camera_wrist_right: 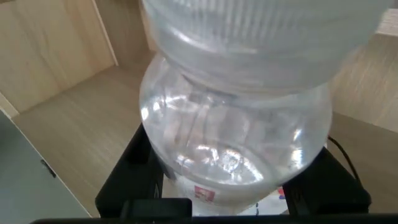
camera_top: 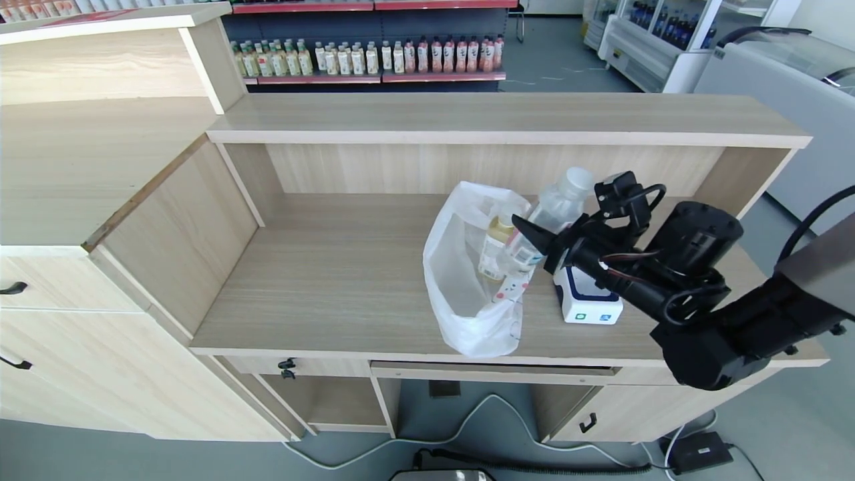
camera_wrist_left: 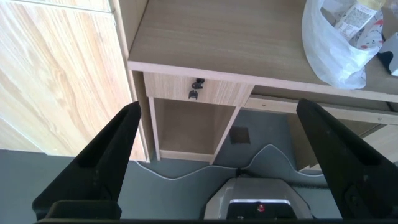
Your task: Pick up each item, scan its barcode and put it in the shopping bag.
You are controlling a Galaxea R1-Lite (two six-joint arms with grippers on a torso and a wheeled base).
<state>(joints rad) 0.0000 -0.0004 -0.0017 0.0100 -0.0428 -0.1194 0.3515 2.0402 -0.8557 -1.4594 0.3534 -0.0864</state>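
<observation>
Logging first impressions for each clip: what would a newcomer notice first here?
The right gripper holds a clear water bottle tilted at the mouth of the white shopping bag on the counter, where a yellowish bottle already sits. A white scanner stands beside the bag.

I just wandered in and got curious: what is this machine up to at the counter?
It is bagging shop goods. The right gripper holds a clear bottle, tilted, with its lower end at the mouth of a white plastic bag on the counter. A bottle of yellowish drink already sits inside the bag. A small white scanner stands just beside the bag. The left gripper is open and holds nothing, in front of the counter.
</observation>
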